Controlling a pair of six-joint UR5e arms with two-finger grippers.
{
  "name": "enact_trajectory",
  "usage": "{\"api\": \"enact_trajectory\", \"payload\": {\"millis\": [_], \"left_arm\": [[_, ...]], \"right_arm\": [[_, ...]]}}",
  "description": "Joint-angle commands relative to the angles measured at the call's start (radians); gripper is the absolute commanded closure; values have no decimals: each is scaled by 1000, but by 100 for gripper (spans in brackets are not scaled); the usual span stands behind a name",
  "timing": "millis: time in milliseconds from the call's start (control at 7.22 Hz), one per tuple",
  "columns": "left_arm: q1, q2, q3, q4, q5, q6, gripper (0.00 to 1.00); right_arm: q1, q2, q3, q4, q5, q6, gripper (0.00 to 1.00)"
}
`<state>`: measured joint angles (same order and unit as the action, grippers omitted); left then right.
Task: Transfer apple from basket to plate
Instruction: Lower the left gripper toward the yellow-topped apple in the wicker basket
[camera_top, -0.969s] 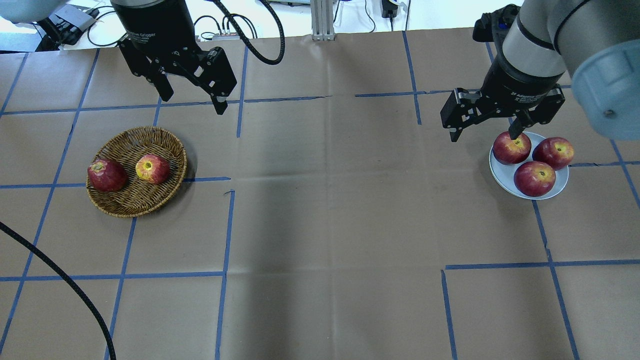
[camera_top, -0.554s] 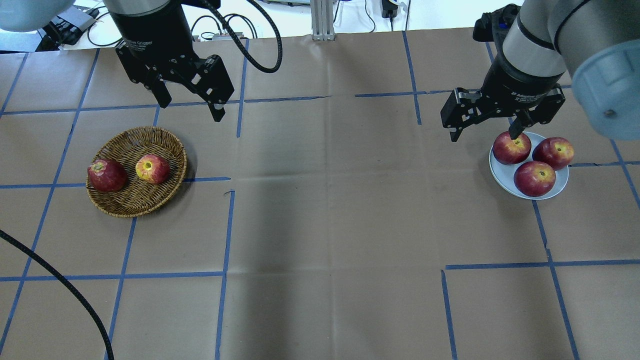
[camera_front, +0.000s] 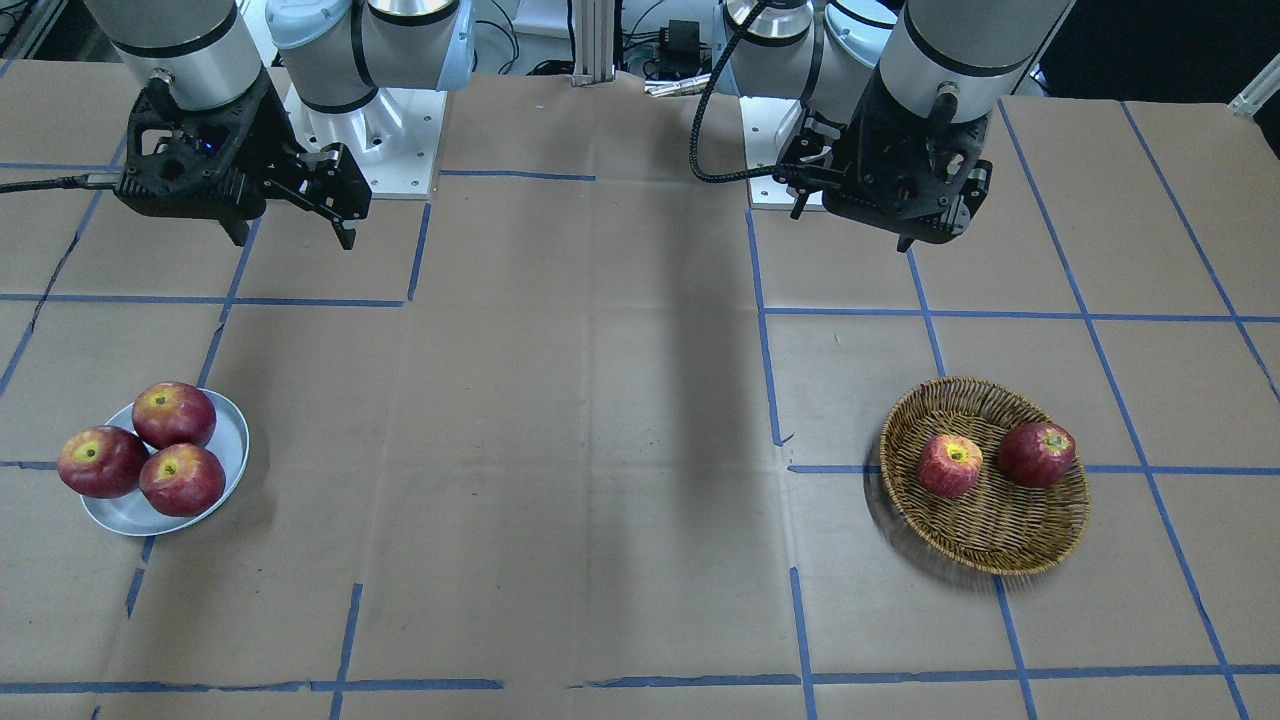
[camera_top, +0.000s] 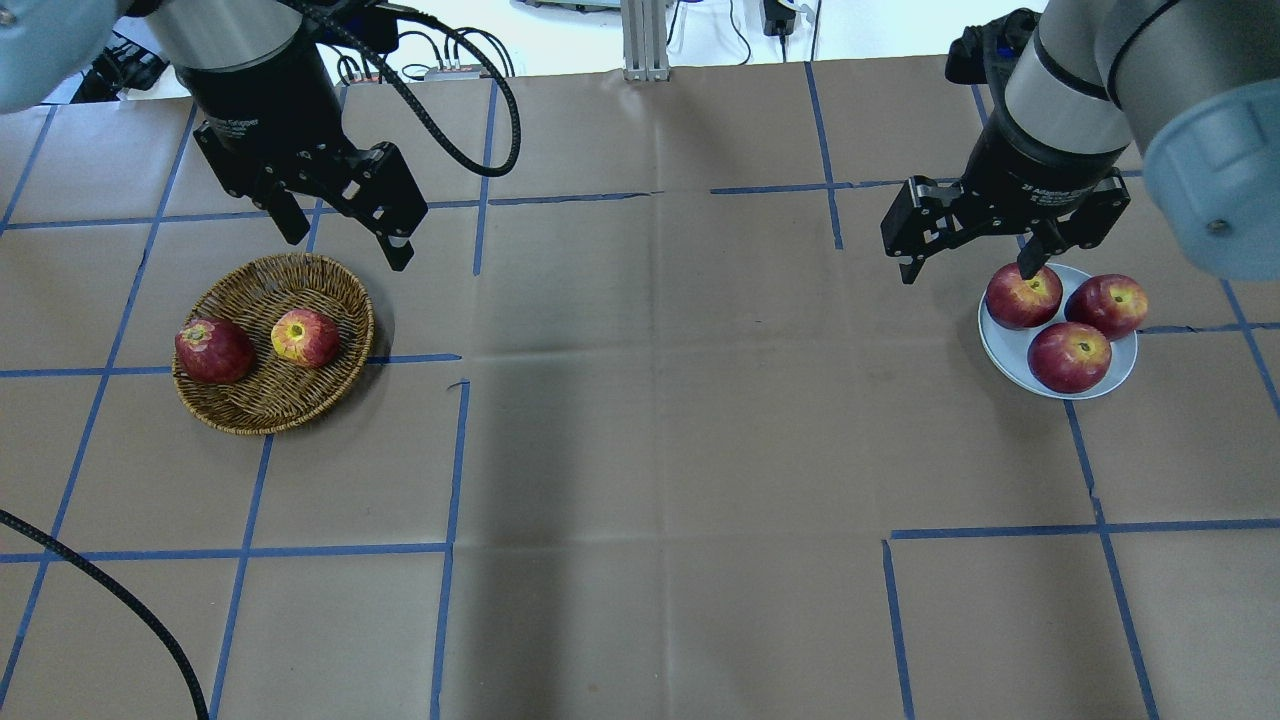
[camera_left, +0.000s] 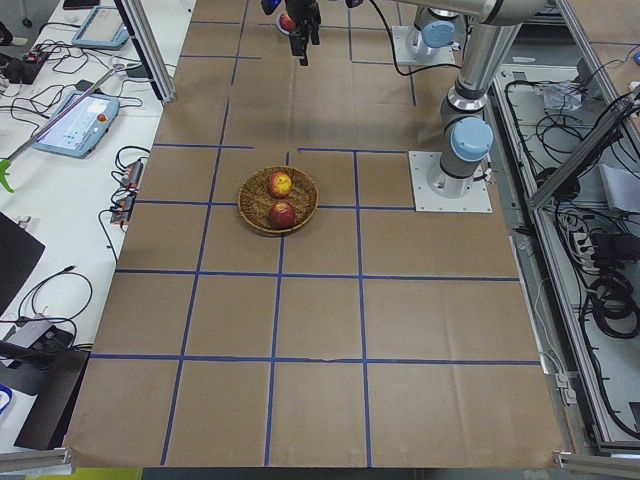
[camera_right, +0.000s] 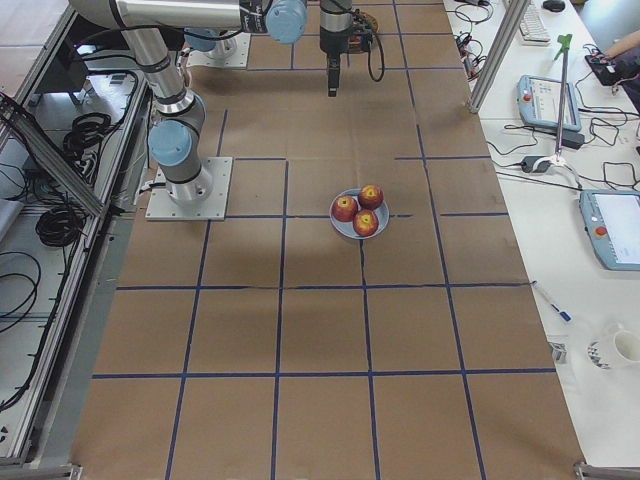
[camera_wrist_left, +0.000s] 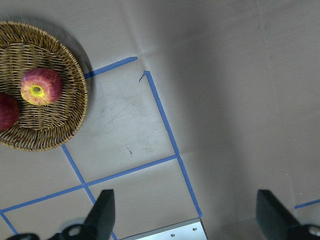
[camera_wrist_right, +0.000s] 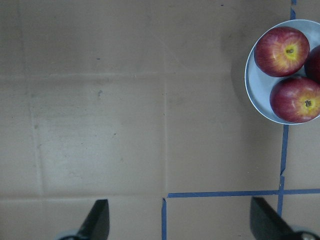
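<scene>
The apple (camera_top: 304, 338), pale pinkish-red with a yellow-green hollow, lies in the right half of the wicker basket (camera_top: 250, 425); it also shows in the left wrist view (camera_wrist_left: 41, 86). My left gripper (camera_top: 348, 248) is open and empty, raised above the table just beyond the basket's far right rim. The grey-white plate (camera_top: 1005, 350) sits at the far right. My right gripper (camera_top: 966, 272) is open and empty, hovering by the plate's far left edge, one finger over an apple there.
A darker crimson apple (camera_top: 212, 350) lies at the basket's left rim. Three deep-red apples (camera_top: 1069, 356) fill most of the plate. Blue tape lines grid the brown paper tabletop (camera_top: 660, 400). A black cable (camera_top: 120, 590) crosses the near left corner.
My left gripper has moved left and nearer, closing in on the basket's far rim, still open. The right arm, the apples, the basket and the plate have not moved.
</scene>
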<state>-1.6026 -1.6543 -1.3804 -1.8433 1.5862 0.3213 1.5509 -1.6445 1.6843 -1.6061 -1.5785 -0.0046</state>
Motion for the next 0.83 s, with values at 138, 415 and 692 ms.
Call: {"api": "enact_trajectory", "payload": {"millis": [138,415,692], "left_arm": [[88,5,-19,3,-2,163,1],[122,7,-26,4,-3,221,1],[194,4,-35,4,-11,319,1]], "right_arm": [[0,0,-1,0,0,0,0],[0,0,-1,0,0,0,0],[0,-1,-1,0,0,2,0]]}}
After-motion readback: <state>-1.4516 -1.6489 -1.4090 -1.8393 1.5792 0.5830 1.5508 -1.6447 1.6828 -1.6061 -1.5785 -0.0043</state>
